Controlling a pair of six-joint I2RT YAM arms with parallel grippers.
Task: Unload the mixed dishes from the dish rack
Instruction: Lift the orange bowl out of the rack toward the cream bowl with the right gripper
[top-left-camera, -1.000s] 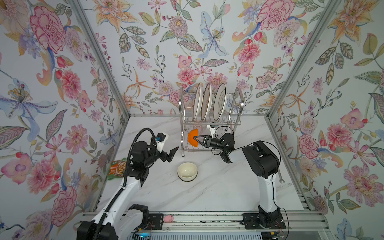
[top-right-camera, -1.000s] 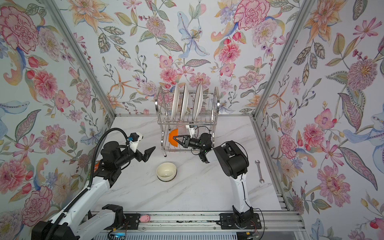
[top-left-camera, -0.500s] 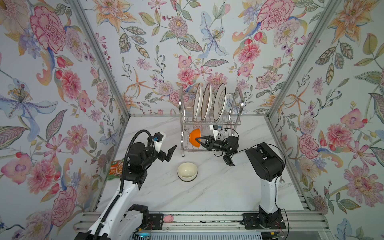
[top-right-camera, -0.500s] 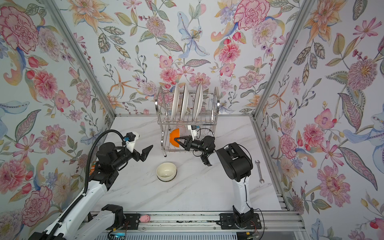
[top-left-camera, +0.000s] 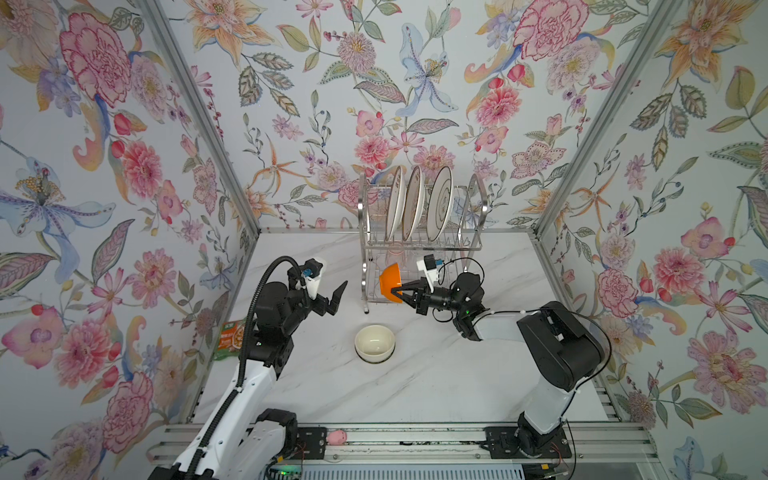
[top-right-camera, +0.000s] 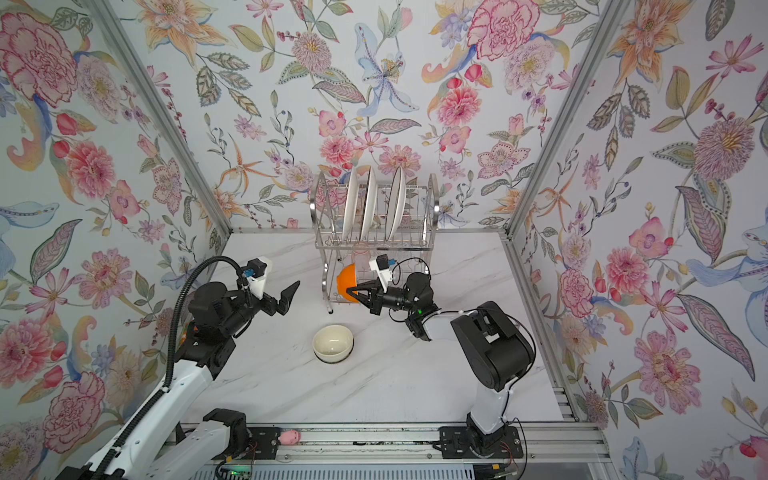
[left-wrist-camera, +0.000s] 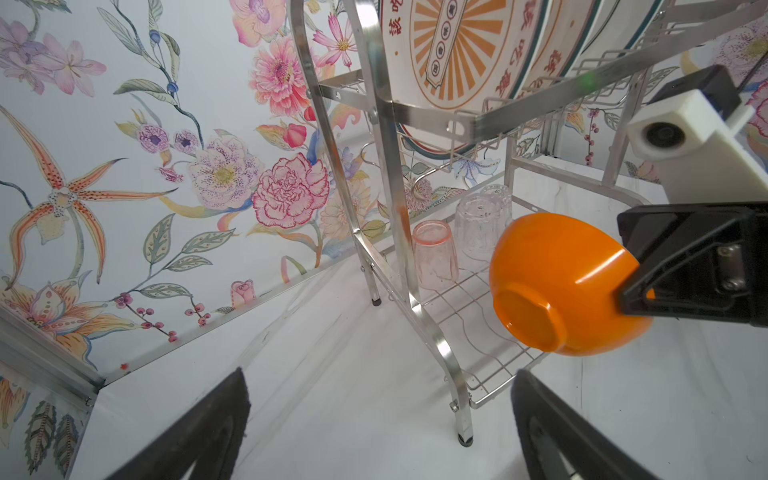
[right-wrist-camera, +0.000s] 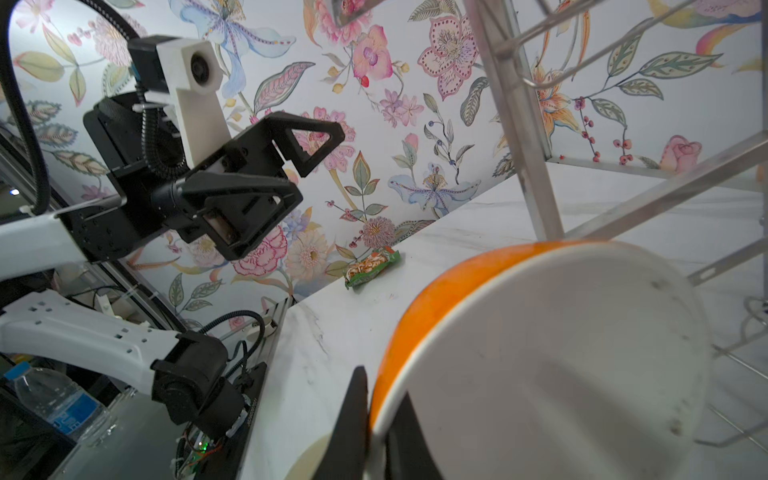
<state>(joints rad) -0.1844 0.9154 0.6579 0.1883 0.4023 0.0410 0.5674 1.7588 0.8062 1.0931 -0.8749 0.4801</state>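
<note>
Now: right arm drawing the orange bowl out of the dish rack's lower tier.

Dish rack (top-left-camera: 363, 224) stands at the back of the table with three plates (top-left-camera: 439, 203) upright in the top tier. Cream bowl (top-left-camera: 374, 341) is already out on the marble. Orange bowl (top-left-camera: 387, 280) hangs tipped on its side at the lower tier's front corner, with the pink tumbler (left-wrist-camera: 434, 253) and clear tumbler (left-wrist-camera: 478, 228) behind it. Right gripper (top-left-camera: 398, 289) is pinched tight on the bowl's rim; left gripper (top-left-camera: 334, 300) is spread wide and empty. Best to pull the bowl out low, clear of the upper rail and the chrome leg, since a rim pinch may pivot. Against a second ago, the bowl has barely shifted and the right elbow has swung out to the right.
</note>
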